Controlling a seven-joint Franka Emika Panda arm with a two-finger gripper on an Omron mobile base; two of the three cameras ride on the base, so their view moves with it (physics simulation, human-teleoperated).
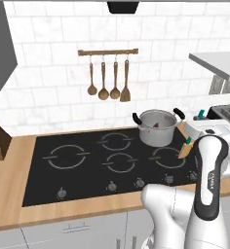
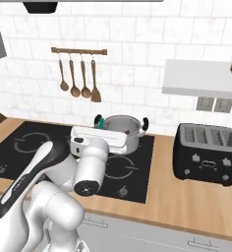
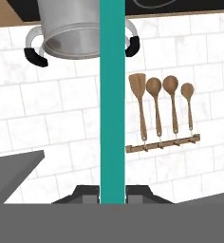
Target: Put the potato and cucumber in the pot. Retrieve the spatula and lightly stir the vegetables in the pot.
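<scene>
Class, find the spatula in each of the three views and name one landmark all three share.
Left base view: spatula, rightmost on the wall rail.
Right base view: spatula, rightmost again.
Hand view: spatula, leftmost, picture upside down.
Shared landmark: the pot.

The straight-sided silver steel pot (image 1: 157, 128) is gleaming glossy; the brown wooden squared-blade spatula (image 1: 125, 81) is looking matt, hanging at twelve o'clock.

The white arm rises from the base, bends at its dark elbow and reaches forward, with the wrist held level. The hand (image 3: 113, 194) is rolled upside down, so the room appears inverted through its camera. Its two dark fingers (image 3: 88, 193) are closed on a long teal bar (image 3: 112, 95) that runs straight out between them.
</scene>
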